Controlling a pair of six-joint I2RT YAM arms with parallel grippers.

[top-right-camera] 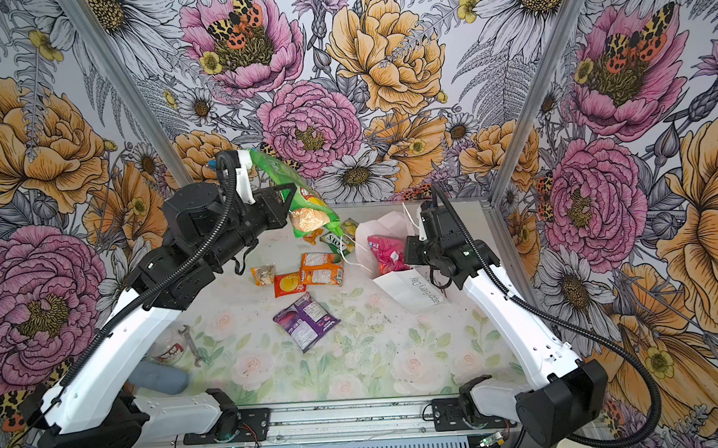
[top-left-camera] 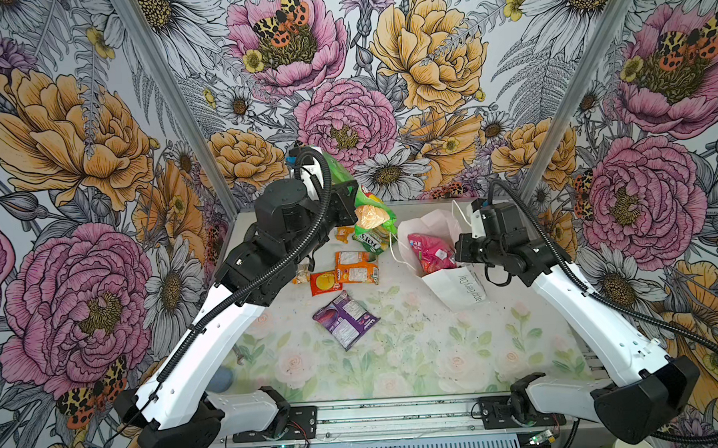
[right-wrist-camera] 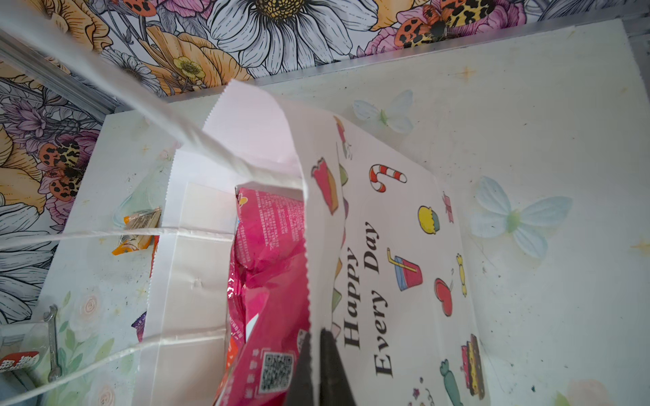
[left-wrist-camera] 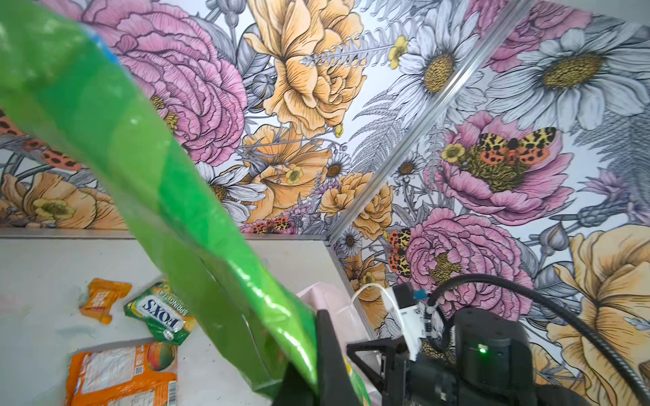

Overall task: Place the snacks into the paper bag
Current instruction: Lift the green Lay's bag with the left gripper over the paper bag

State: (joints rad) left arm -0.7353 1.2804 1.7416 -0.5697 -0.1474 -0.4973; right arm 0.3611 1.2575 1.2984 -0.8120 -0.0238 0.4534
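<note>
In both top views, the pink packet (top-left-camera: 429,247) already sits in the paper bag (top-left-camera: 455,285), whose rim your right jaws pinch, while your left jaws clamp the green chips packet (top-left-camera: 367,204) aloft, leaving the purple packet (top-left-camera: 344,317) and several others on the worktop (top-left-camera: 438,354) below them.

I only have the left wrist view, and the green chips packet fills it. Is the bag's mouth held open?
Observer: Yes, the right pincer is shut on the paper bag, on its printed wall at the rim.
Operator: Anything inside?
Observer: The large pink packet, sticking out of the mouth.
Operator: Where's my packet?
Observer: The green chips packet hangs clear of the table, left of the mouth, not over it.
</note>
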